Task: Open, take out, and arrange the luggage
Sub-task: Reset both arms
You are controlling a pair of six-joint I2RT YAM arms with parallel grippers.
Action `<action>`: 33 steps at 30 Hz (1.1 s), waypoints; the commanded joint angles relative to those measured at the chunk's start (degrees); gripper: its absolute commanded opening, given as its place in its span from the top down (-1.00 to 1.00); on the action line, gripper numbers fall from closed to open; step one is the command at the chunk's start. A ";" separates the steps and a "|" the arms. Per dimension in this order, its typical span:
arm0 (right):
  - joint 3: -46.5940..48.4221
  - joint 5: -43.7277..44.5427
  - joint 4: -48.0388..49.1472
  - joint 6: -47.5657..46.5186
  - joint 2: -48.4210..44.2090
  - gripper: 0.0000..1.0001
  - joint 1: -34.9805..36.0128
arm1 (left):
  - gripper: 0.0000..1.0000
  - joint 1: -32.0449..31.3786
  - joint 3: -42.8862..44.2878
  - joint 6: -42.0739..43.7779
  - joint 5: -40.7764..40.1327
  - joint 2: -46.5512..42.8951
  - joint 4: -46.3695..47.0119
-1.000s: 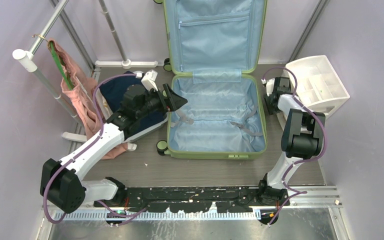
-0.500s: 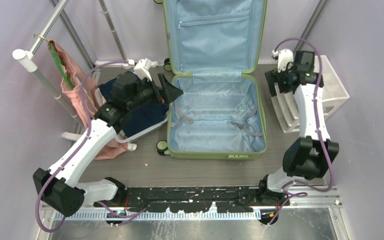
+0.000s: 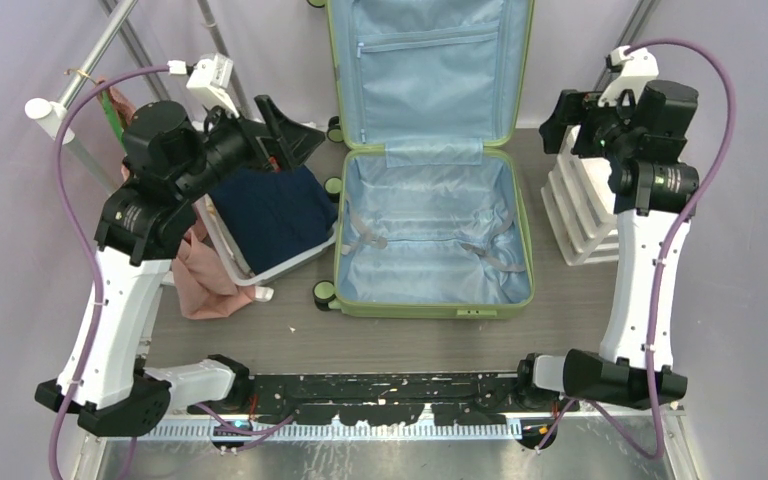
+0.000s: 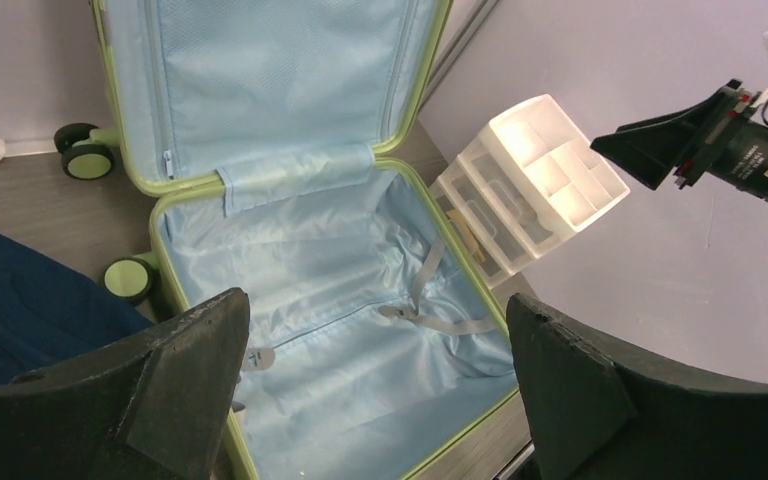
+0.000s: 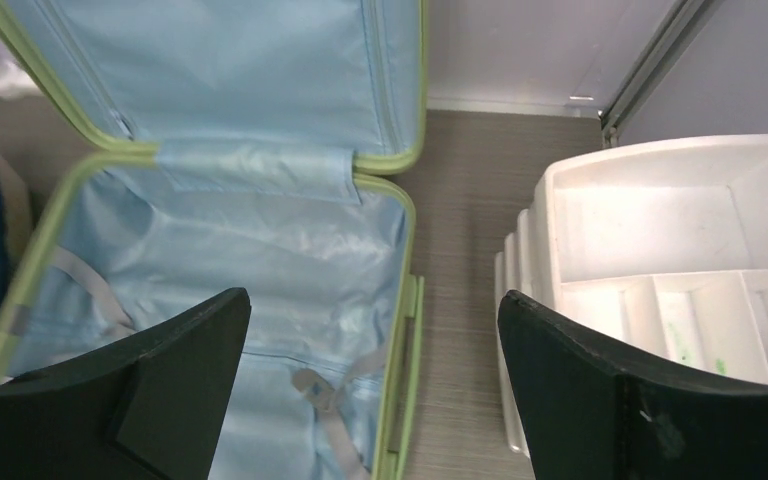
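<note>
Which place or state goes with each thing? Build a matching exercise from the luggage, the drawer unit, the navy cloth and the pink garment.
Things:
1. luggage
2. white drawer unit
3. navy cloth
4. pink garment

Places or states:
A. in the white basket, left of the luggage
B. lying open, lid upright, nothing inside
C. far left, beside the rack
D. right of the luggage

Pairs: 1-B, 2-D, 3-A, 4-C

Top view overhead, far; wrist views angled down, sharing luggage (image 3: 430, 240).
</note>
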 commanded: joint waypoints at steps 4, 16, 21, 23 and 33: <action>0.62 2.64 5.29 14.00 -7.68 -1.00 -0.21 | -0.99 0.24 1.11 -1.47 0.70 -1.80 -3.36; 2.84 4.98 3.80 22.07 -5.93 -1.00 -0.16 | -0.99 0.24 -2.00 -7.56 2.59 -5.58 -4.77; 4.99 2.82 3.10 24.80 -2.89 -1.00 -0.12 | -0.99 0.24 -2.50 -10.00 3.48 -6.32 -4.56; 5.26 2.37 3.30 25.00 -2.35 -1.00 -0.10 | -0.99 0.24 -2.80 -10.63 3.43 -6.75 -4.49; 4.29 2.35 4.80 25.58 -1.57 -1.00 -0.12 | -0.99 0.24 -2.64 -12.18 3.53 -7.22 -4.32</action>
